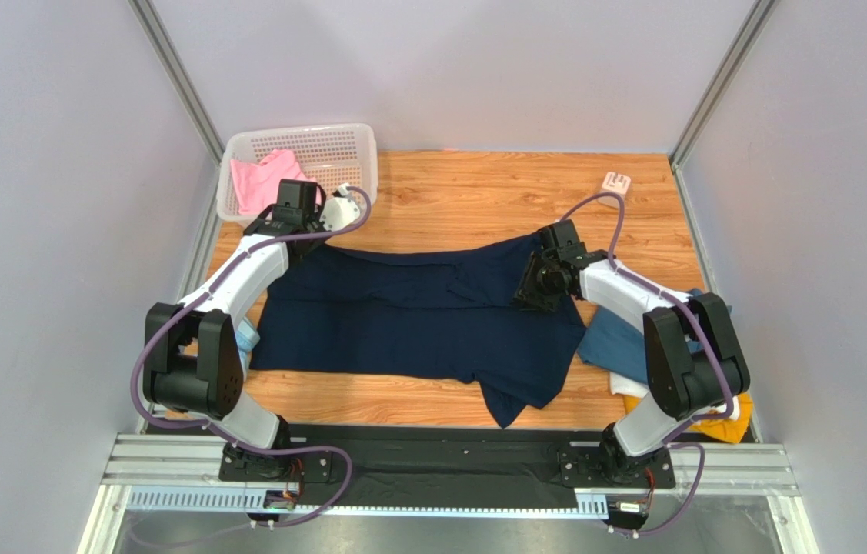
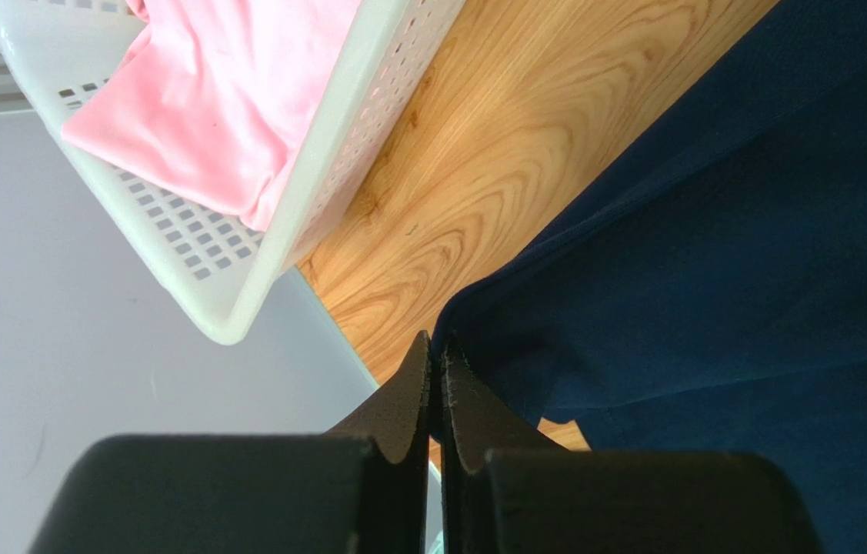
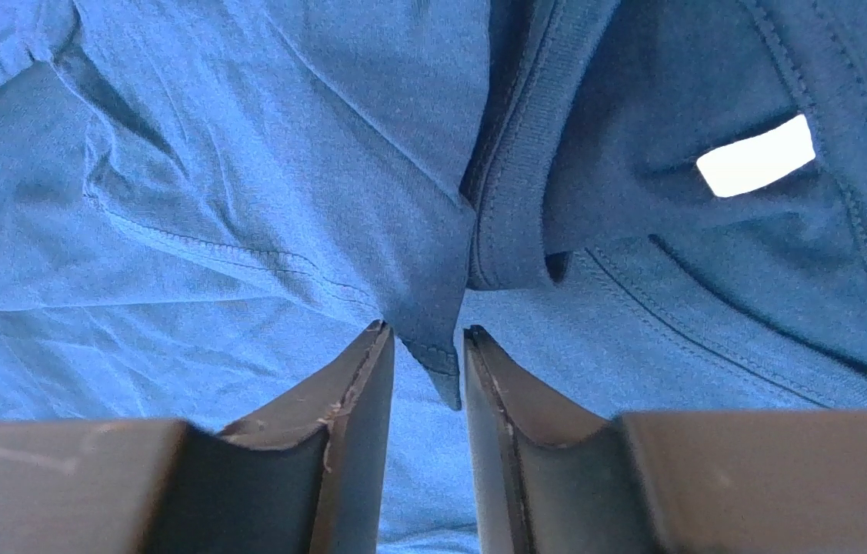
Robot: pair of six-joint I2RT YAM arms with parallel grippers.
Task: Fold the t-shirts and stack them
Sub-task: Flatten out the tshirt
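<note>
The navy t-shirt (image 1: 420, 317) lies spread across the middle of the table, one sleeve hanging toward the near edge. My left gripper (image 1: 308, 222) is at its far left corner; in the left wrist view the gripper (image 2: 436, 346) is shut on the navy cloth's (image 2: 727, 231) edge. My right gripper (image 1: 536, 283) is at the shirt's far right, by the collar. In the right wrist view it (image 3: 426, 335) stands slightly open, with a corner of navy cloth (image 3: 230, 173) between the fingers. The pink t-shirt (image 1: 262, 179) lies in the basket. Teal (image 1: 617, 341), white (image 1: 631, 387) and mustard (image 1: 727, 421) t-shirts lie piled at right.
A white perforated basket (image 1: 340, 144) stands at the back left corner, also in the left wrist view (image 2: 322, 173). A small white object (image 1: 617, 181) lies at the back right. Grey walls close in both sides and the back. Bare wood shows behind the shirt.
</note>
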